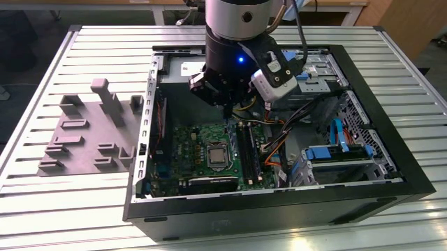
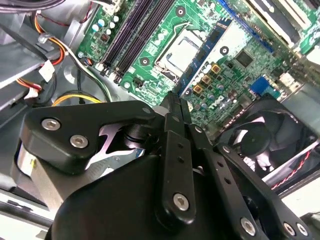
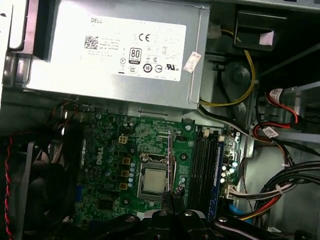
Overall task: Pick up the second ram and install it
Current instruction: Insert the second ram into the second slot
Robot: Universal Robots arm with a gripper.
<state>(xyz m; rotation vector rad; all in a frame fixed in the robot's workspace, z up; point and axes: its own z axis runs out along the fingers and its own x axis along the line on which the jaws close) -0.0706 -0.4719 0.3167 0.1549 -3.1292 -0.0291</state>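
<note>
Step in hand, as we judge it: transfer to the slot. The end effector (image 3: 172, 199) is closed narrow on the second ram (image 3: 170, 162), which hangs edge-on inside the computer case (image 1: 265, 212), above and just beside the memory slots (image 3: 205, 160) and not yet seated. Seating, we reckon, calls for the stick's lower edge lined up along a free slot, then a straight, even press.
</note>
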